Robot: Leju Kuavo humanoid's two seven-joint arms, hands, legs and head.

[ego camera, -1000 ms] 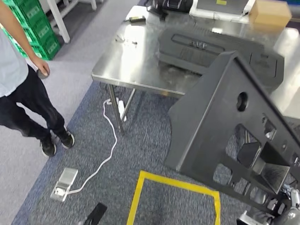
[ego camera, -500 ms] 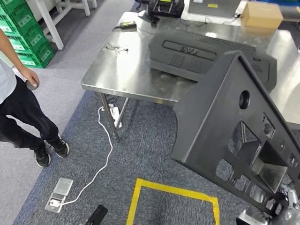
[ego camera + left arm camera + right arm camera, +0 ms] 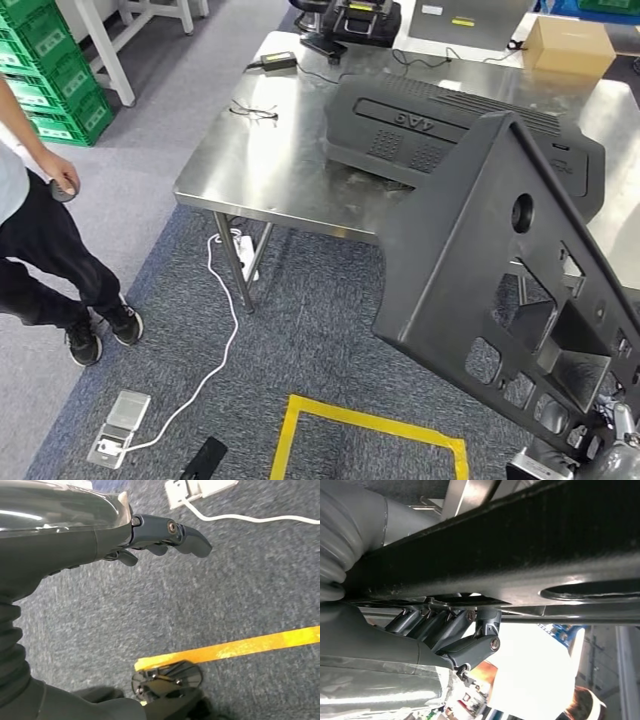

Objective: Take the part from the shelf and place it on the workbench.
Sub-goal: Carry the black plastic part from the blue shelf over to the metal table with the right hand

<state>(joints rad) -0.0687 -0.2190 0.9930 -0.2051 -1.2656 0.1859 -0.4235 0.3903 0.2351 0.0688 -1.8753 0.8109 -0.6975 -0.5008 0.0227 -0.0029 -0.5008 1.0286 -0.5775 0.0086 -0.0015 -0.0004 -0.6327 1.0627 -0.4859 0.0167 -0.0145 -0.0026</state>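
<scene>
A large black plastic part [image 3: 483, 270], matte and angular with one round hole and several squarish cut-outs, is held tilted in the air at the right of the head view, above blue-grey carpet [image 3: 317, 330]. It hangs just in front of the near edge of a steel counter [image 3: 287, 170] and does not rest on it. The right hand [image 3: 452, 635] grips the part from underneath: in the right wrist view its dark fingers [image 3: 433, 622] press up against the part's black underside. In the head view a small bit of silver at the lower right corner is probably that wrist, though it is hard to tell.

The counter is smooth, reflective metal on thin steel legs. On it lies one other wide black moulded cover [image 3: 423, 130] with ribbed lines and raised lettering, flat and well behind the held part. At the far edge sit one brown cardboard box [image 3: 570, 45], one black device [image 3: 358, 20] and a small dark adapter [image 3: 277, 61] with cable.

The left hand [image 3: 166, 532] hangs over the carpet holding nothing, its dark fingers loosely bent and apart.

On the floor, a yellow tape outline [image 3: 370, 430] forms one rectangle. One white cable [image 3: 219, 330] runs to a white floor socket [image 3: 117, 430]. A person [image 3: 45, 240] in dark trousers stands at the left, near stacked green crates [image 3: 53, 70].
</scene>
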